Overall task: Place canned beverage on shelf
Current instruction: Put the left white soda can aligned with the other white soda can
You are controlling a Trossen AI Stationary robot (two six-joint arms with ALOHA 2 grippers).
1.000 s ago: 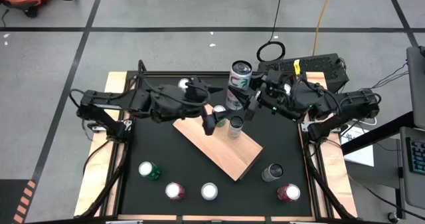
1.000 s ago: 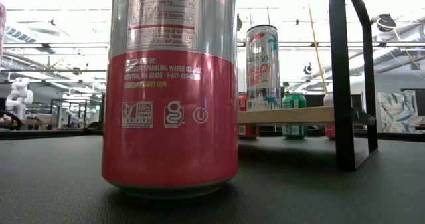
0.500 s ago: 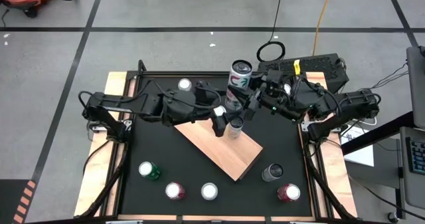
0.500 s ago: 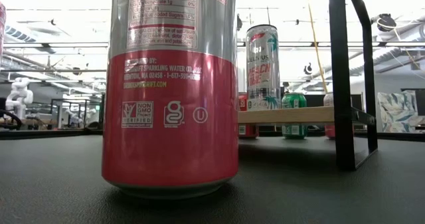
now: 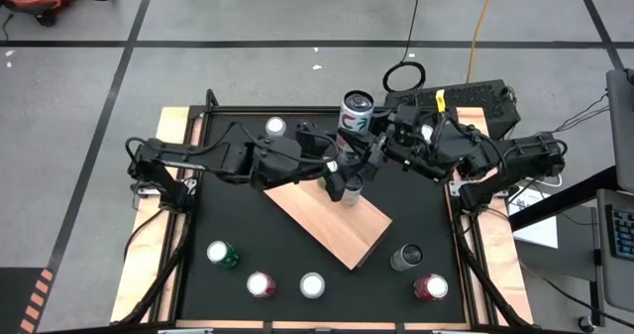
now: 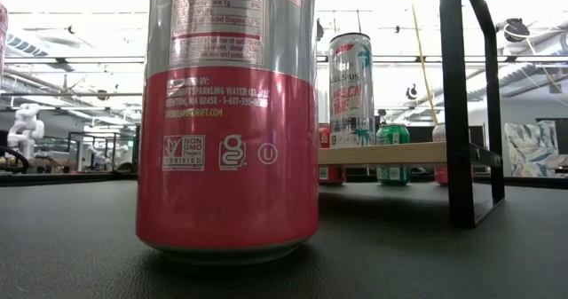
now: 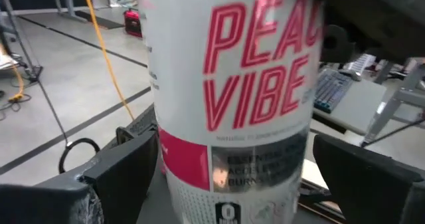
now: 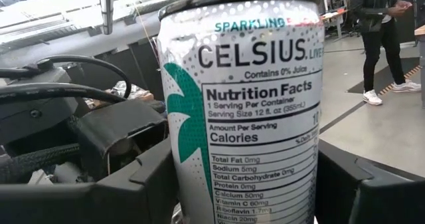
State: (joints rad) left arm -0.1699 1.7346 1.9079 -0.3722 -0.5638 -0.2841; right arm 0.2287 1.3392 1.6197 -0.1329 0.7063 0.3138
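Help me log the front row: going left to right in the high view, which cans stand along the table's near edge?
Green can → red can → silver can → dark can → dark red can.

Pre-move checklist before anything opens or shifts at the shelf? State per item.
1. Right tool gripping the Celsius can: ok, its fingers sit against both sides.
2. Left tool open: ok, straddling the same can.
3. Left tool's fingers clear of the can wall: cannot tell, they sit very close.
4. Can upright: ok in the low view.
5. Can base resting on the shelf: cannot tell; the base lines up with the board in the low view, but contact is not visible.
6. Bare board left on the shelf: ok, the near end is bare.
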